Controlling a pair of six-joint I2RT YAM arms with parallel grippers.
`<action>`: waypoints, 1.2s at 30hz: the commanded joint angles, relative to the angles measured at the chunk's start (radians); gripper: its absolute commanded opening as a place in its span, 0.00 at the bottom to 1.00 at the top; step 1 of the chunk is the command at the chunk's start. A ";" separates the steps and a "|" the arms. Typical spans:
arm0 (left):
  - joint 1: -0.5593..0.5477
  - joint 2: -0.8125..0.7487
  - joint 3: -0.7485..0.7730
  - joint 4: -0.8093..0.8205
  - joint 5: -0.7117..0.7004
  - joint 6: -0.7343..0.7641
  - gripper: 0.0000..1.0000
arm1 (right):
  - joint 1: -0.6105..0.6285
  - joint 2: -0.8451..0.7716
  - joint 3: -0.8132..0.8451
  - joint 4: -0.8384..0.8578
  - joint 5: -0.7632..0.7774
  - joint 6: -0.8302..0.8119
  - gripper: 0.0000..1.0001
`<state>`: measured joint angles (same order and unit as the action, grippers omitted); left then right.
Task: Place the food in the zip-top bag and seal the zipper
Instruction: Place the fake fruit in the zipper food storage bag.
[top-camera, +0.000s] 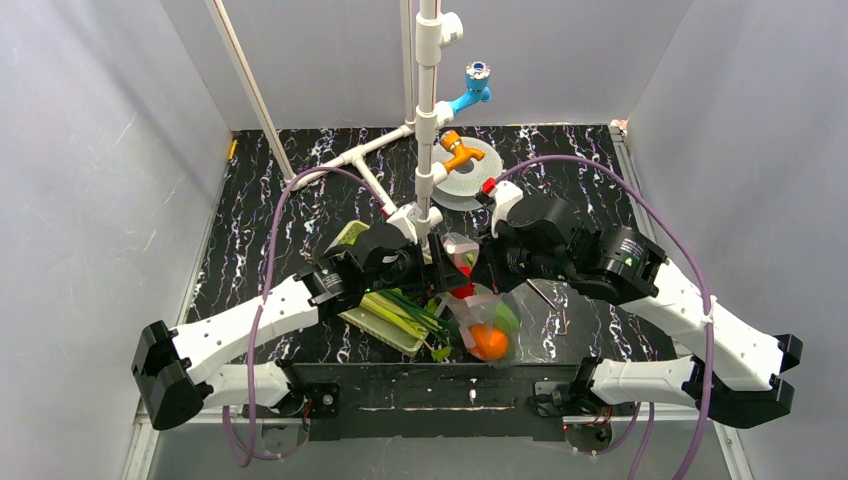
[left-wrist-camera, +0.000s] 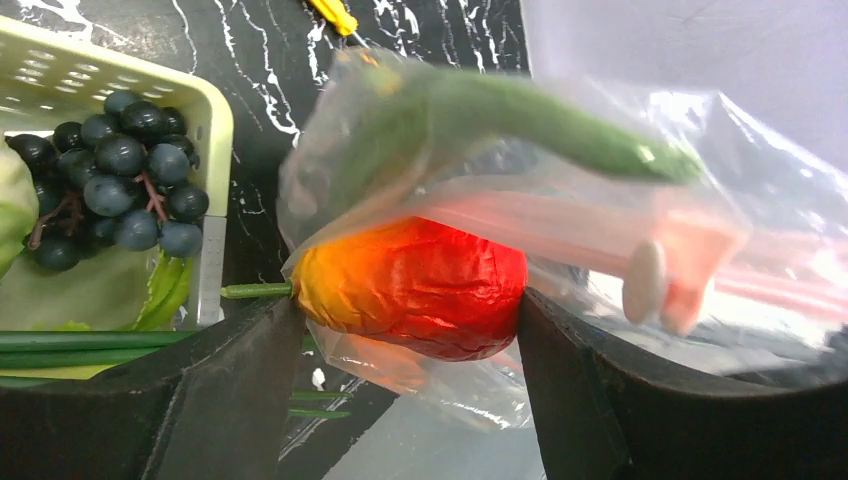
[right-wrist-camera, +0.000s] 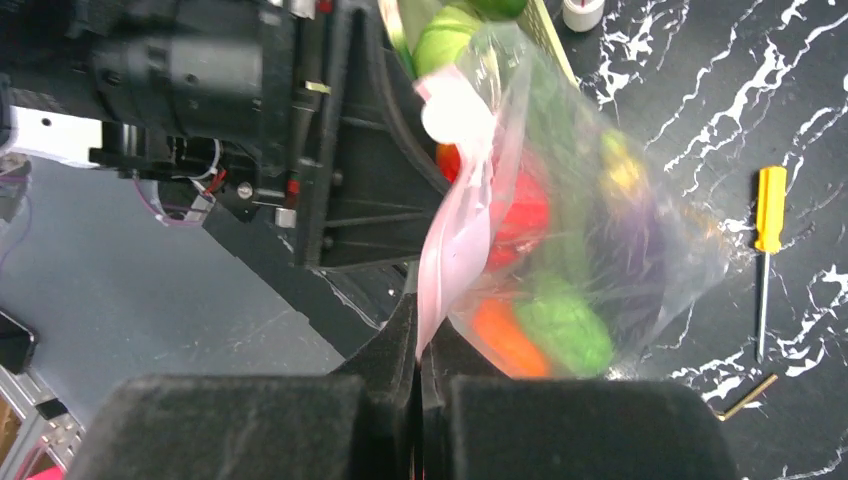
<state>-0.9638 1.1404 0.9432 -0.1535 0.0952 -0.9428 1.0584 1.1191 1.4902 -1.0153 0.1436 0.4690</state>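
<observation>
Zipper (right-wrist-camera: 455, 250) pinched in clenched R hand (right-wrist-camera: 420, 335); L hand (left-wrist-camera: 410, 300) spread wide, grasping red piece (left-wrist-camera: 400, 275) at bag's mouth

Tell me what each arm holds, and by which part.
Right fingers pinch the zip-top bag by its zipper. Left fingers flank the red fruit at the bag's mouth; grip unclear.

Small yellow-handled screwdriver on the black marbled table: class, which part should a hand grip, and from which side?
Probably the screwdriver's yellow handle, from straight above, closing across its width: it lies flat on the black marbled table with bare surface either side, and the handle is thicker than the thin shaft.
</observation>
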 joint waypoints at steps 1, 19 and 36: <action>0.005 0.009 0.031 -0.042 -0.060 0.005 0.05 | 0.009 -0.024 0.055 0.129 -0.078 0.016 0.01; -0.012 -0.084 -0.061 0.293 0.094 -0.248 0.07 | 0.009 -0.087 -0.101 0.281 -0.134 -0.048 0.01; -0.113 0.023 0.009 0.137 0.009 -0.067 0.22 | -0.020 -0.135 -0.145 0.327 -0.002 -0.031 0.01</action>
<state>-1.0225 1.1912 0.9360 0.0528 0.0868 -1.1263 1.0561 0.9836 1.3430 -0.8467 0.0307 0.4488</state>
